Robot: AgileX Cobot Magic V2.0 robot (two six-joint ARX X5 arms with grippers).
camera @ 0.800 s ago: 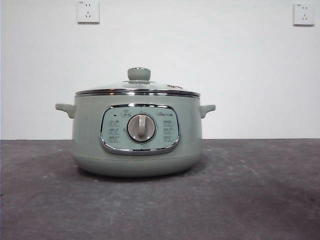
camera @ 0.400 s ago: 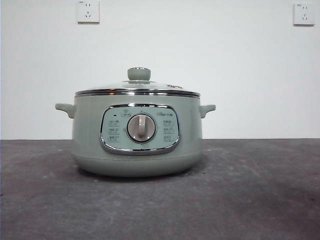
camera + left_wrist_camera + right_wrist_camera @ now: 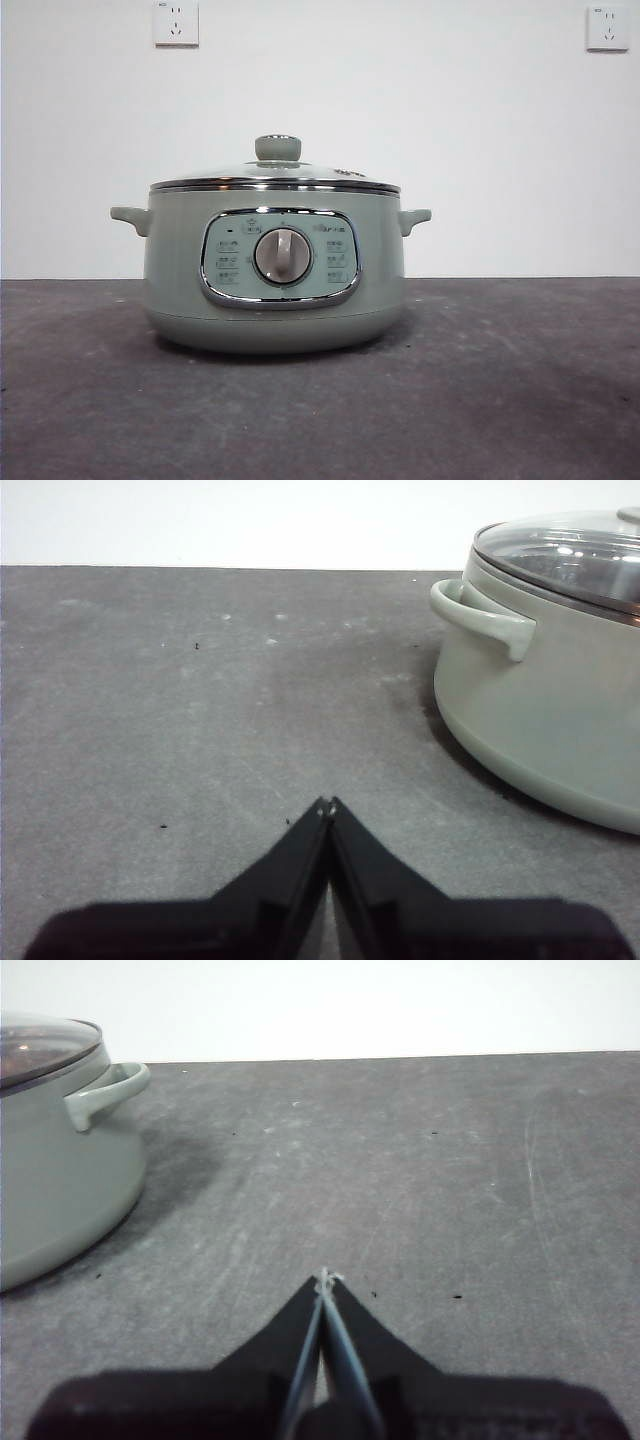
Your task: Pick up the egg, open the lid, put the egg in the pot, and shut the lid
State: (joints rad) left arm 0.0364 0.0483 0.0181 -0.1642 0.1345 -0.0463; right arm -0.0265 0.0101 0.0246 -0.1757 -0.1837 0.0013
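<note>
Pot [image 3: 274, 290] lidded on dark table [image 3: 520, 400]; left fingers [image 3: 327, 805], right fingers [image 3: 324, 1278] closed, empty, flanking

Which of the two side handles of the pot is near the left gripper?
The handle seen in the left wrist view, which is the one at the left side of the pot in the front view. The other handle shows only beside the right gripper.

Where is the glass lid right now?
The lid sits shut on top of the green pot, mid-table in the front view, with both grippers shut and away from it.
</note>
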